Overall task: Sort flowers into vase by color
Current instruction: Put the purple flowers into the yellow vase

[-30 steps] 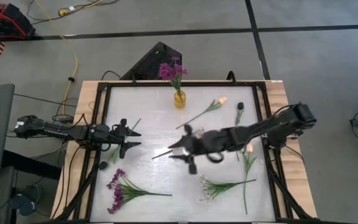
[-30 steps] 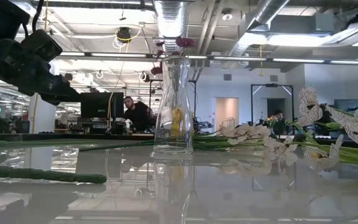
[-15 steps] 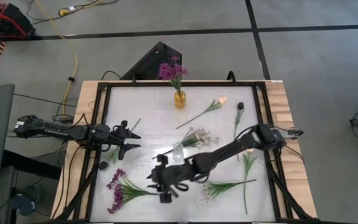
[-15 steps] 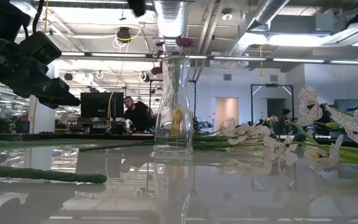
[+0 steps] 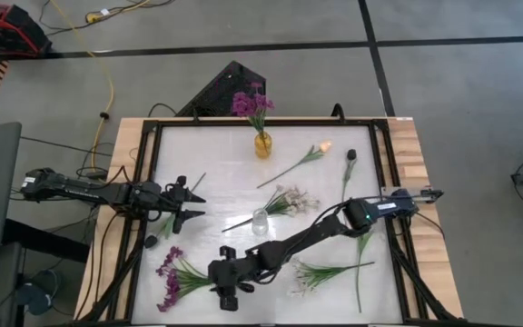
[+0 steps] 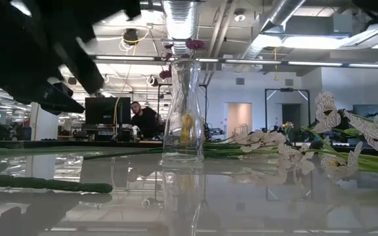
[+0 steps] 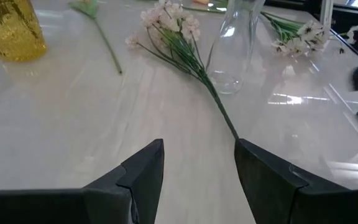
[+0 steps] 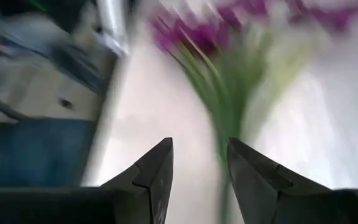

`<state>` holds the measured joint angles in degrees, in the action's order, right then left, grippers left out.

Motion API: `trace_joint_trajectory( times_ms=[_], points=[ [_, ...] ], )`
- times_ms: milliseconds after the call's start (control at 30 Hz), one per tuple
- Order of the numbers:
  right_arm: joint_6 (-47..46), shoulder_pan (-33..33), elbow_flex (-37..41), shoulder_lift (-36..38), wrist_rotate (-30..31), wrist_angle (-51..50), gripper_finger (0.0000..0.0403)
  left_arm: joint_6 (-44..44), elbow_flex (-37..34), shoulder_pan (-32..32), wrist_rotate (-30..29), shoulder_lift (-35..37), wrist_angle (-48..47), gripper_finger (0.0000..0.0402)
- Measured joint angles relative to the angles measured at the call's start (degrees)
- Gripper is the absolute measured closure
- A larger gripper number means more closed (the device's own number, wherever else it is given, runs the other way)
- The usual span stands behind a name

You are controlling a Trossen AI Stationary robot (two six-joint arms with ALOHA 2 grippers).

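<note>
A purple spray [image 5: 174,276] lies flat near the table's near-left corner. My right gripper [image 5: 216,280] is open over its green stems; its wrist view shows the blurred purple blossoms [image 8: 207,34] ahead of the spread fingers. My left gripper [image 5: 194,204] waits open by the left edge. A clear glass vase [image 5: 260,221] stands mid-table, and a white spray [image 5: 289,200] lies next to it. A yellow vase [image 5: 262,145] at the far edge holds purple flowers [image 5: 251,102]. A second white spray [image 5: 311,272], a peach tulip [image 5: 323,147] and a dark bud [image 5: 351,154] lie on the right half.
My right arm [image 5: 334,225] slants across the table from the right edge to the near left, passing close by the clear vase [image 6: 182,111]. A loose green stem [image 5: 360,268] lies near the right edge. The left wrist view shows the white spray and the clear vase ahead of my left gripper [image 7: 197,162].
My right gripper has swept fast from the table's middle toward the near-left corner and has come over the purple spray's stems, with the arm stretching out behind it. The flowers and vases have stayed where they were.
</note>
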<state>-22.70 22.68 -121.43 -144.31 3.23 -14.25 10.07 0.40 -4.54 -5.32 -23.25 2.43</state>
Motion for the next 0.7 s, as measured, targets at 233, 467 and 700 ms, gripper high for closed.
trace_joint_trajectory(
  times_ms=[233, 467, 700],
  points=[
    [-4.6, -0.4, -0.3, -1.6, 2.1, -3.3, 0.0227, 0.0, 0.0, 0.0, 0.0, 0.0, 0.0, 0.0216],
    [-5.6, 1.1, -0.3, -3.1, 3.4, -4.8, 0.0227, -0.9, 0.0, 0.0, -0.1, 0.0, 0.0, 0.0216],
    [-5.5, 1.8, -0.4, -3.1, 6.0, -8.4, 0.0242, -0.9, 0.0, 0.0, -1.0, 0.0, 0.1, 0.0216]
  ],
)
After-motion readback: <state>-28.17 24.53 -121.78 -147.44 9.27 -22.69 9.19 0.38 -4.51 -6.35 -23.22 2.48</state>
